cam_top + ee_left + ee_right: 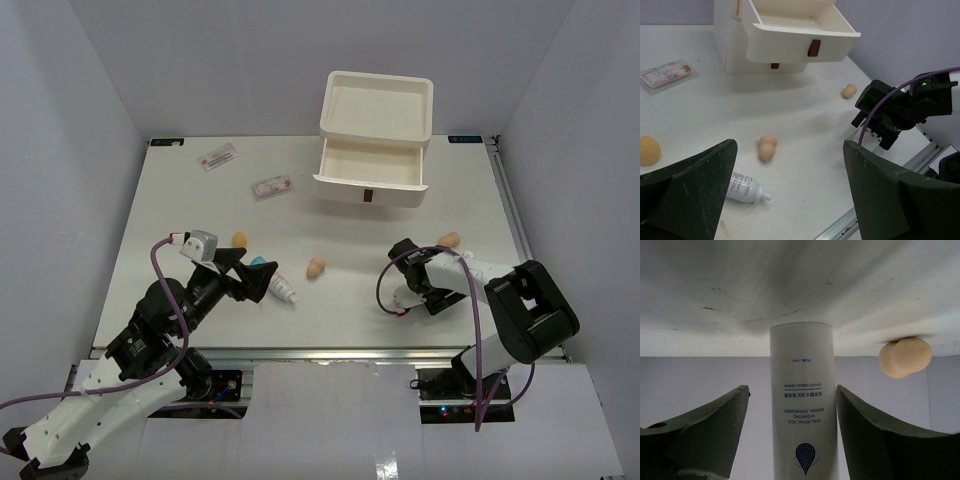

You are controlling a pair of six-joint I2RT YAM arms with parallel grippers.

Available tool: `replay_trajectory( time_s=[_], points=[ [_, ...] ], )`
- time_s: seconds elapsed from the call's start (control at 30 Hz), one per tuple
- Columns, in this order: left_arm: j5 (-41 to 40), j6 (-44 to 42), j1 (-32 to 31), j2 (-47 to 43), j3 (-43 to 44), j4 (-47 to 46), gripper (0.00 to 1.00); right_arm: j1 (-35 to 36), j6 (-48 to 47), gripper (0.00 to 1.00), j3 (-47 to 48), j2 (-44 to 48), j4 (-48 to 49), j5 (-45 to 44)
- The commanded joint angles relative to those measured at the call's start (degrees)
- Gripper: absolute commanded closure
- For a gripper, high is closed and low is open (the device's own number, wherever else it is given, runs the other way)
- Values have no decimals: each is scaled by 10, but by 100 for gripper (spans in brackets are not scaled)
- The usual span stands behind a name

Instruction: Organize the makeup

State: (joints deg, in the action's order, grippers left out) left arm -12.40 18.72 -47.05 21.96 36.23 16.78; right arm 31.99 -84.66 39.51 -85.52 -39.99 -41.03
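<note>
Standing between the parted right jaws: a white bottle [801, 390].

The drawer box [376, 130] stands far; packets [271, 186] lie left of it; nearer, a sponge [316, 267] lies just right of the tube [282, 288]

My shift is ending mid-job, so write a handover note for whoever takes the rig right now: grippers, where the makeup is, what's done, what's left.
Left gripper: open, empty, hovering near the white tube.
Right gripper: open, one finger on each side of the small white bottle, not touching it.
Makeup: three peach sponges and two packets lie loose on the table.
Done: the top drawer of the box is pulled out, and nothing shows inside it.
Left: all the makeup has to be put away, probably the bottle first.
</note>
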Motion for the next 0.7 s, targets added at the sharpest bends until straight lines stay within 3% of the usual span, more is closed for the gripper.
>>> replay_trajectory(
  time_s=[0.0, 0.17, 0.4, 0.5, 0.67],
  points=[
    [11, 4, 2, -5, -2, -1, 2, -7, -13, 26, 0, -7, -3, -20],
    [13, 3, 1, -3, -2, -1, 2, -6, -9, 40, 6, 0, -12, -6],
    [13, 4, 2, -4, -2, -1, 2, -6, 2, 69, 15, 21, -11, 32],
    [13, 4, 2, -4, -2, -1, 2, -6, 13, 74, 32, 31, -22, 61],
    [13, 4, 1, -6, -2, -1, 2, -6, 63, 77, 126, 56, -96, 191]
  ],
)
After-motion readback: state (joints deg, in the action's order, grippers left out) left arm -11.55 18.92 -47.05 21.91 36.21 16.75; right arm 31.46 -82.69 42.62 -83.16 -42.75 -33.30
